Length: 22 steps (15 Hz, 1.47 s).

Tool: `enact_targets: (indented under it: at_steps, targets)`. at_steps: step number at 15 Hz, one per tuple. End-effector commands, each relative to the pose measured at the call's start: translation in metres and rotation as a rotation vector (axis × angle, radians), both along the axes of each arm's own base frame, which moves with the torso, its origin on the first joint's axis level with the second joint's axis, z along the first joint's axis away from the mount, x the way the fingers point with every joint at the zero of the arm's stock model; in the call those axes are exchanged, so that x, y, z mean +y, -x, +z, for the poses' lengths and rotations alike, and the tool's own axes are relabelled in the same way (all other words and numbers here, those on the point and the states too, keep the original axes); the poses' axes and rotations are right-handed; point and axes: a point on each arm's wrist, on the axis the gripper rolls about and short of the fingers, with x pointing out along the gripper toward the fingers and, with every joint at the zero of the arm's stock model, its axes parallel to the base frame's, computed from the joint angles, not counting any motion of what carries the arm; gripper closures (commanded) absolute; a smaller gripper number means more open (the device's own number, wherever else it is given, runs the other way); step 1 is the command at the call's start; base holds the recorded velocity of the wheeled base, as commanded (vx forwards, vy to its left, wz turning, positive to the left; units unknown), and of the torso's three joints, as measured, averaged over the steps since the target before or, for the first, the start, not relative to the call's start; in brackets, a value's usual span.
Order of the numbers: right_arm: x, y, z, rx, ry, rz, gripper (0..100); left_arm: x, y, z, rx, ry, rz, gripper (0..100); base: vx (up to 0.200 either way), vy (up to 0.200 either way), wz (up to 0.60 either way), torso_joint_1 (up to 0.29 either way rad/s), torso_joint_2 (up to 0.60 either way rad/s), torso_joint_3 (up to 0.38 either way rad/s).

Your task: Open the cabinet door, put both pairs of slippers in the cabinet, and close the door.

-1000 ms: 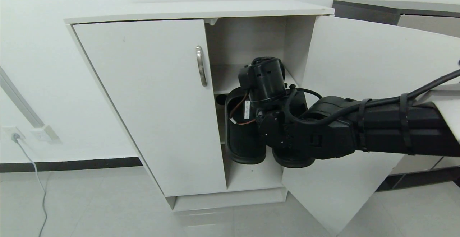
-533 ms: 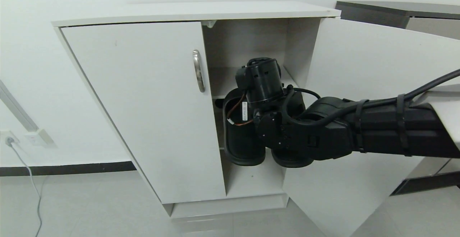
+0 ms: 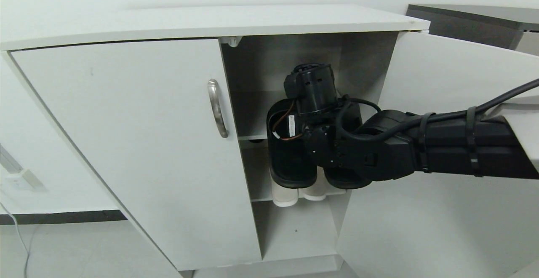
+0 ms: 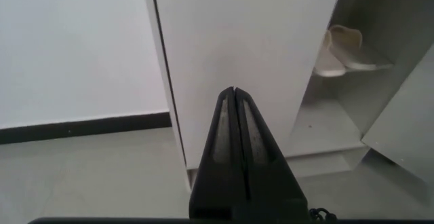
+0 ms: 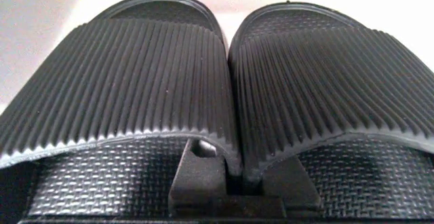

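Right gripper (image 5: pixel 234 173): jaws clamped on black slippers (image 3: pixel 290 160) inside cabinet (image 3: pixel 210 21) opening. White slippers (image 3: pixel 294 196) lay shelved at their 6 o'clock. Left gripper (image 4: pixel 234 96): jaws closed, empty.

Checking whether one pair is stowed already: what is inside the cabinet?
White slippers lie on the middle shelf. The black slippers, clamped in the right gripper, hang in front of them, covering most of that pair and the shelf space behind.
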Motion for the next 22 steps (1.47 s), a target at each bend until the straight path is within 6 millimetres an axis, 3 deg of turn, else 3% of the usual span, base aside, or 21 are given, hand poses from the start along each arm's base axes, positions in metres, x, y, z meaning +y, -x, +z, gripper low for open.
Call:
enact_targets:
  at_steps: [1, 14, 18, 22]
  targets:
    - [0.001, -0.005, -0.002, -0.001, 0.004, -0.005, 100, 0.000, 0.000, 0.000, 0.001, 0.000, 0.000, 100, 0.000, 0.000, 0.00, 0.000, 0.00, 0.000]
    - [0.006, -0.032, -0.003, -0.014, -0.005, 0.050, 100, 0.000, 0.000, 0.000, 0.003, 0.001, 0.007, 100, 0.000, 0.000, 0.00, 0.000, 0.00, 0.000]
    - [0.006, -0.036, 0.010, -0.024, -0.017, 0.059, 100, 0.000, 0.000, 0.000, 0.003, 0.001, 0.007, 100, 0.000, 0.000, 0.00, 0.000, 0.00, 0.000]
    - [0.002, -0.043, 0.003, 0.018, 0.010, 0.076, 100, 0.000, 0.000, 0.000, 0.003, 0.001, 0.007, 100, 0.000, 0.000, 0.00, 0.000, 0.00, 0.000]
